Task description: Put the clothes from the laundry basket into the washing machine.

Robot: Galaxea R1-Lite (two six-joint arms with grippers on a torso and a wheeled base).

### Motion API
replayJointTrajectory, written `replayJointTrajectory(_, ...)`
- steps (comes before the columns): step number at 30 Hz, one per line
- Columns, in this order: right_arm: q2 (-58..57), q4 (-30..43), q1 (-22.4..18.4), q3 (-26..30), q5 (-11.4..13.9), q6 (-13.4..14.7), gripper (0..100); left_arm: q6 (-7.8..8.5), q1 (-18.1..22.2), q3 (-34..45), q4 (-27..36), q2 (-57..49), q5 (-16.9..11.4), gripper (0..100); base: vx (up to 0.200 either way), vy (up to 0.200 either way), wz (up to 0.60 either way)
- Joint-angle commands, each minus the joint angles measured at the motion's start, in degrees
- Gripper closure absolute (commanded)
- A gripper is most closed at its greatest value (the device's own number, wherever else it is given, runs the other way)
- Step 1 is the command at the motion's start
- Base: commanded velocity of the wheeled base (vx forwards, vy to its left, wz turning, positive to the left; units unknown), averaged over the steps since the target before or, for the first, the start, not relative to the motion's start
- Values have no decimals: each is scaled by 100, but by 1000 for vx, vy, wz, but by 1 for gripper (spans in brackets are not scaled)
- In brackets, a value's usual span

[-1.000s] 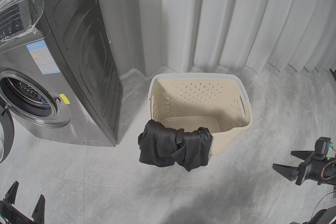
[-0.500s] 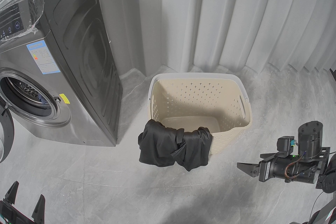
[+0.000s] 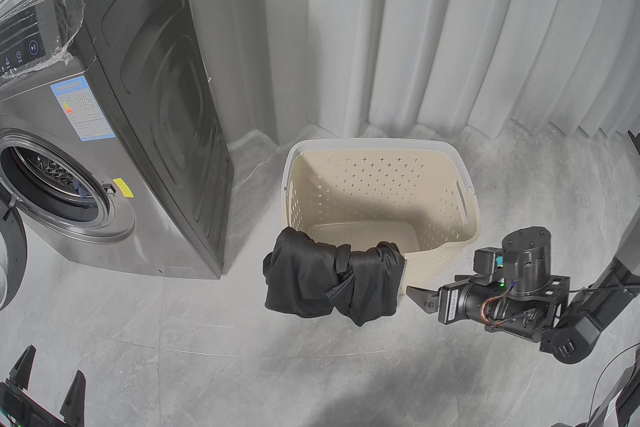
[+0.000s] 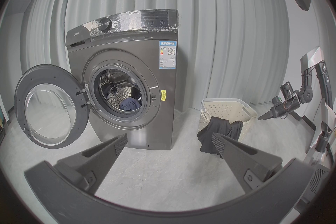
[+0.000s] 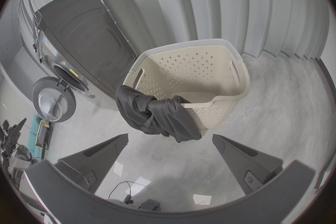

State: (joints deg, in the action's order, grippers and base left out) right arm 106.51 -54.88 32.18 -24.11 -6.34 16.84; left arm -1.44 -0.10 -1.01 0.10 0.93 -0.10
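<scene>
Head view: the black garment hung over the laundry basket rim at 6 o'clock. My right gripper stood at the garment's 3 o'clock, near it.

Left wrist view: my left gripper was released and empty. The washing machine door stood open.

Right wrist view: my right fingers were spread and empty.

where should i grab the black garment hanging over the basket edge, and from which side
Grip the bunched twist in the middle of the black garment, where folds gather thickest outside the near rim of the laundry basket. Come from the robot's right, where the open right pincer sits beside it; the cloth hangs free there.
</scene>
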Motion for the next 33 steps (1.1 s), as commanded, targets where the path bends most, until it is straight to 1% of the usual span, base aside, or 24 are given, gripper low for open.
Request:
replayJointTrajectory(1,942,-225,139,-348,-69,39,0,-23,1,101,-1,-75,1,0,0,0,0)
replayJointTrajectory(7,1487,-480,139,-779,-78,39,0,-23,1,101,-1,-75,1,0,0,0,0)
replayJointTrajectory(12,1786,-462,130,-1175,-78,109,0,-23,1,101,-1,-75,1,0,0,0,0)
replayJointTrajectory(17,2023,-418,139,-1491,-87,109,0,-23,1,101,-1,-75,1,0,0,0,0)
replayJointTrajectory(33,2559,-409,139,-2062,-87,101,0,-23,1,101,-1,-75,1,0,0,0,0)
